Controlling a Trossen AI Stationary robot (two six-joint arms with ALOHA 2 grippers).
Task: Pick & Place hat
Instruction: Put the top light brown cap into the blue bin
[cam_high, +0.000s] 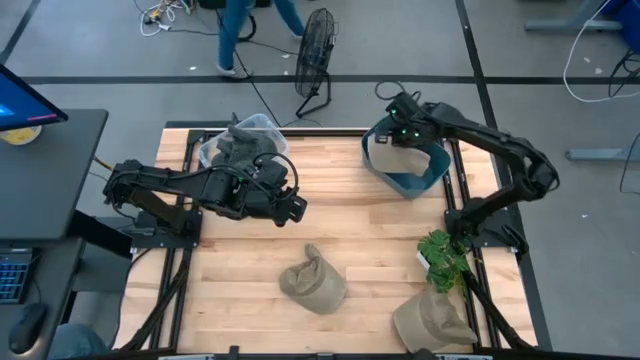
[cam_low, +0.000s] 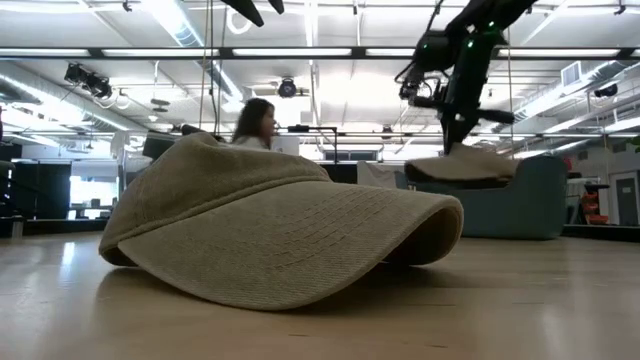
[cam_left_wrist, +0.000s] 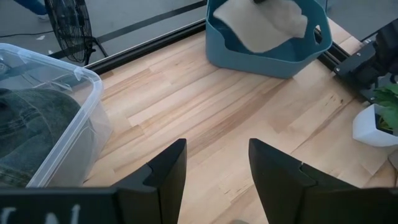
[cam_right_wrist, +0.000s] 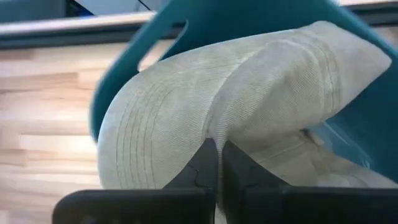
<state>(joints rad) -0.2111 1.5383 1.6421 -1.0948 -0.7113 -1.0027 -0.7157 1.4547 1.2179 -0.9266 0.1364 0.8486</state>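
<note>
My right gripper (cam_high: 398, 138) is above the blue bin (cam_high: 428, 180) at the table's far right and is shut on a beige cap (cam_right_wrist: 261, 99). In the low view this cap (cam_low: 462, 166) sits at the height of the bin's rim (cam_low: 535, 205). A second beige cap (cam_high: 313, 282) lies on its brim and crown at the table's near middle, filling the low view (cam_low: 280, 235). A third cap (cam_high: 432, 322) lies at the near right edge. My left gripper (cam_left_wrist: 217, 168) is open and hovers over bare wood beside the clear bin (cam_high: 250, 130). My right gripper pinches the beige cap between its two shut fingers (cam_right_wrist: 205, 165), at the crease where the stitched brim (cam_right_wrist: 149, 137) meets the crown. The fingers come from above, pointing down. The cap is over the blue bin; I cannot tell whether it rests on the bin.
The clear plastic bin (cam_left_wrist: 56, 118) at the far left holds dark hats (cam_high: 240, 148). A small potted plant (cam_high: 445, 255) stands near the right edge, between the blue bin and the third cap. Bare wood lies in the table's middle. A fan and a person are beyond the far edge.
</note>
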